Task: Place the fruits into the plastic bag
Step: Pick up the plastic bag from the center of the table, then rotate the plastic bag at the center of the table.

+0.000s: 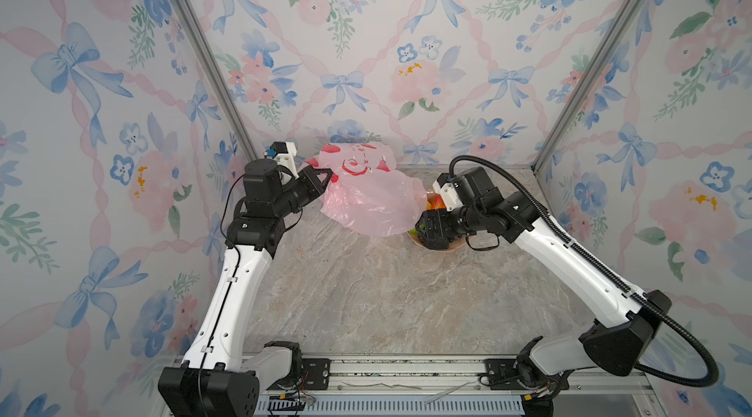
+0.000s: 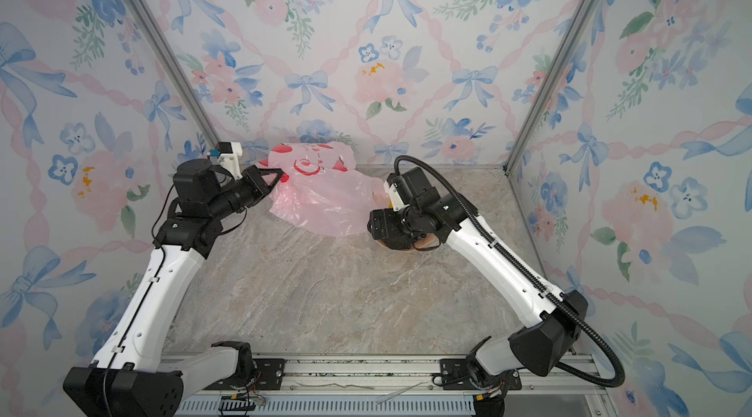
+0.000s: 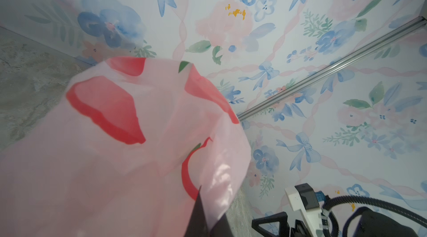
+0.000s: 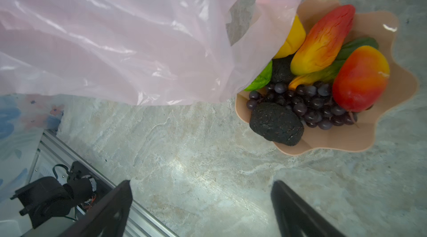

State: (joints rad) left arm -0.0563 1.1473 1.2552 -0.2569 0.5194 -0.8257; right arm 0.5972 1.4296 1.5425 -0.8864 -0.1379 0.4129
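Pinches the bag [image 1: 366, 199] at its edge with the left claw [image 1: 325, 175] toward the back of the surface [image 1: 386, 293], holds the right claw [image 4: 203, 186] spread wide near the dish [image 4: 323, 145], with the fruits [image 4: 323, 44] piled inside it, partly under the bag's loose end.

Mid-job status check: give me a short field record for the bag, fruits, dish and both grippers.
dish: peach, scalloped, on table
fruits: all visible ones in dish: yellow one, two mangoes, grapes, black pieces
bag: pink, held up above table, one edge over dish
left gripper: shut on bag
right gripper: open, empty, over table beside dish
fruit in bag: none seen
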